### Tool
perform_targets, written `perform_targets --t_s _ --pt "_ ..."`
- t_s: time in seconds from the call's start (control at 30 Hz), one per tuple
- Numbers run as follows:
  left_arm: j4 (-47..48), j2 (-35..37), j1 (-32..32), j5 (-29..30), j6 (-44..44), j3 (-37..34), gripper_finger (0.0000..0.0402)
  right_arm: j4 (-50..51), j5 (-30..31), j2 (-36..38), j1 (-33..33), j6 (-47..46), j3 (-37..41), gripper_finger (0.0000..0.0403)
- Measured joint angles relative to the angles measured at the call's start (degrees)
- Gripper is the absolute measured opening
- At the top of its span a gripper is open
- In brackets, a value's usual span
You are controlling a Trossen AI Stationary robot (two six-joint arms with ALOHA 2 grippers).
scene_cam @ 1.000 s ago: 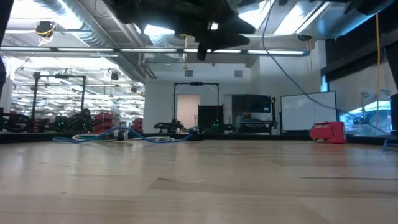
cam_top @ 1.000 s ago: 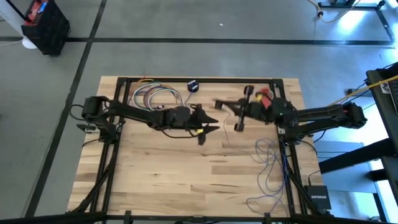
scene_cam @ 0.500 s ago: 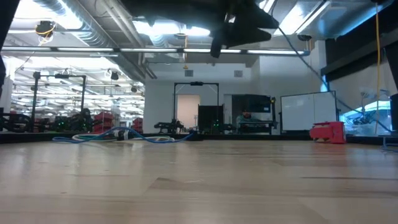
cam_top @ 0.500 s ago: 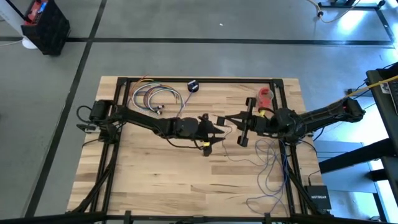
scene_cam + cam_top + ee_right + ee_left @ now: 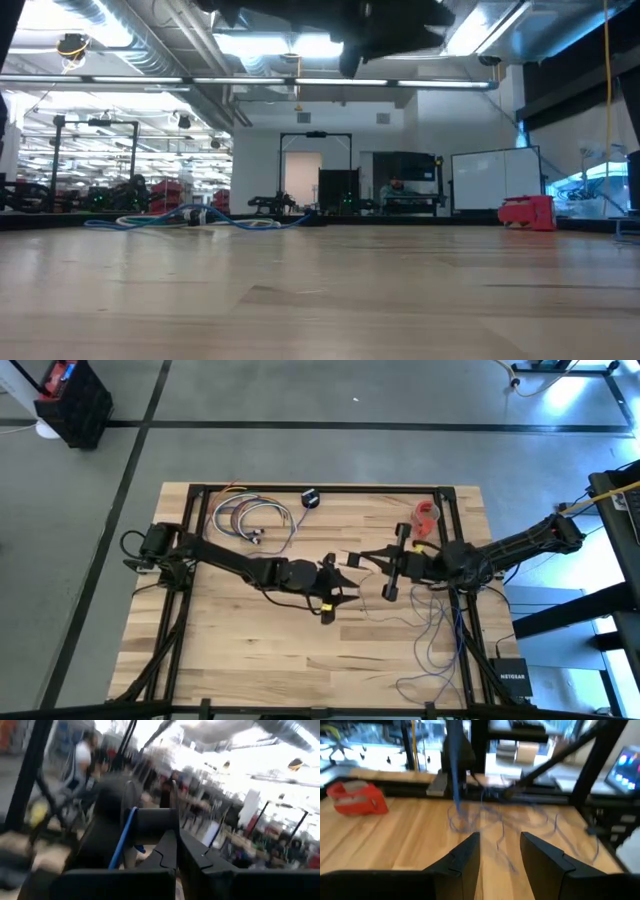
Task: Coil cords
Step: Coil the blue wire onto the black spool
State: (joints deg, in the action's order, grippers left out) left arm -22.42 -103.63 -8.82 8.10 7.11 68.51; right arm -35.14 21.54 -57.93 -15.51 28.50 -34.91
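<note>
Wood planks make up the table point(image 5: 250, 640), which sits on a grey floor with dark lines. From above, a bundle of coloured wires point(image 5: 250, 517) lies at the far left, with a small black puck point(image 5: 310, 499) next to it.

Only the top view shows both arms meeting over the middle of the table. The left arm stretches well above the table from the left edge, and the left gripper point(image 5: 345, 577) points right. The left wrist view shows its fingers point(image 5: 462, 857) spread apart with nothing between them.

The right arm stretches in from the right edge, and the right gripper point(image 5: 362, 557) points left, very near the left one. Its fingers point(image 5: 172, 852) are pressed together, and a thin blue cord point(image 5: 122, 840) runs up beside them. Whether they pinch it cannot be told.

The cords point(image 5: 435, 625) lie in loose loops near the right edge of the table, below the right arm. The left wrist view shows them as blurry blue lines on the wood, with a red tape roll point(image 5: 357, 799) off to one side. The low view sees only dark arm parts at the top, plus a blue cable point(image 5: 190, 218) and a red thing point(image 5: 527, 212) far back.

A black box point(image 5: 512, 682) off the table's right corner reads NETGEAR.
</note>
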Motion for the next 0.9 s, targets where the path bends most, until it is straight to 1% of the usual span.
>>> perform_targets --t_s 0.1,0.23,0.57,0.7,0.77,0.9 --pt "-1.18 0.0 0.62 0.23 1.5 0.0 0.0132 0.27 2.55 -0.21 0.0 0.01 0.03 0.0003" --pt "-1.09 -0.61 1.52 0.99 0.98 0.0 0.0132 -0.47 2.87 -0.18 0.0 0.05 0.03 0.0003" --pt "0.13 -1.25 2.44 1.78 0.81 -0.04 0.0132 -1.14 1.37 -0.18 0.02 0.4 0.03 0.0003" --pt "3.99 -1.22 2.27 4.2 0.79 -0.04 0.0132 -1.18 1.05 -0.18 0.04 0.64 -0.22 0.0004" --pt "5.9 -1.24 2.16 5.68 0.63 -0.04 0.0132 -0.59 -0.22 -0.18 0.04 0.71 -0.69 0.0003" --pt "4.5 -1.22 1.98 6.48 -0.14 -0.04 0.0132 -0.45 -2.42 -0.18 0.04 0.85 -0.8 0.0003"
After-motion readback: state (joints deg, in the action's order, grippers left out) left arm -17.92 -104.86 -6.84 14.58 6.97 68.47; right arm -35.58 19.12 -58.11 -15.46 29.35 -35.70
